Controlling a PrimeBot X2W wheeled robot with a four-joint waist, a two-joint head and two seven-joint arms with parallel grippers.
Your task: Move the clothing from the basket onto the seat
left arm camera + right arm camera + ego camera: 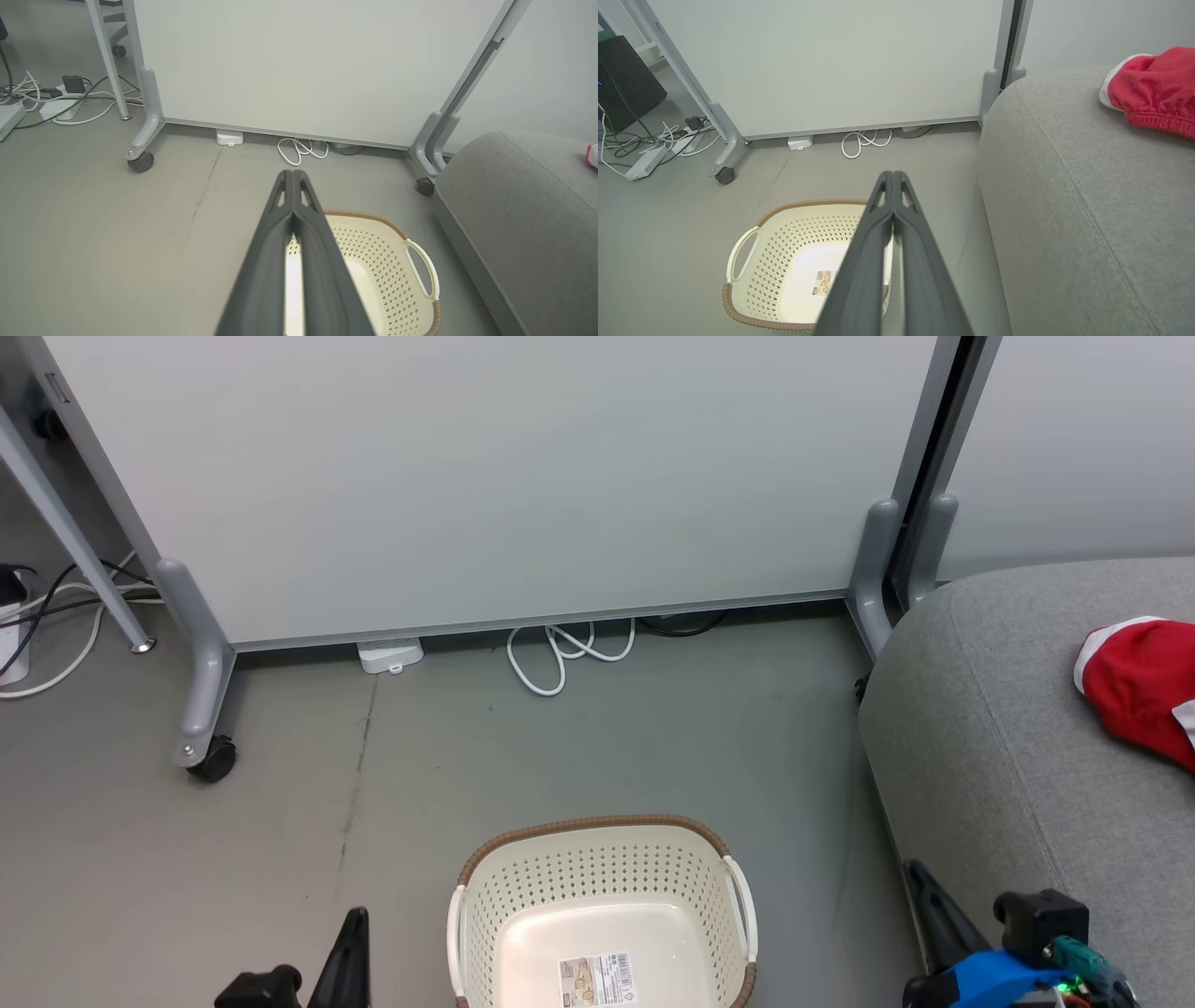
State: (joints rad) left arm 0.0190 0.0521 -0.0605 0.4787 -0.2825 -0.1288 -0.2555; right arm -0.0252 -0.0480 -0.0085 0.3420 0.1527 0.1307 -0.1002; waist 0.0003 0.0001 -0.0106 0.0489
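The cream basket (602, 873) with a brown rim stands on the floor at the bottom middle, and its inside holds nothing but a label sticker. Red clothing (1144, 686) with white trim lies on the grey seat (1008, 737) at the right. In the left wrist view my left gripper (293, 175) is shut with nothing in it, above the basket (397, 261). My right gripper (892, 175) is shut on nothing as well, between the basket (784, 242) and the seat (1064, 186), where the clothing (1153, 88) lies. The left gripper (353, 919) and right gripper (920, 877) show low in the head view.
A white rolling partition (485, 476) on grey castor legs stands behind the basket. A looped white cable (560, 653) and a small white box (390, 656) lie under it. More cables and a power strip (644, 158) lie on the floor at the far left.
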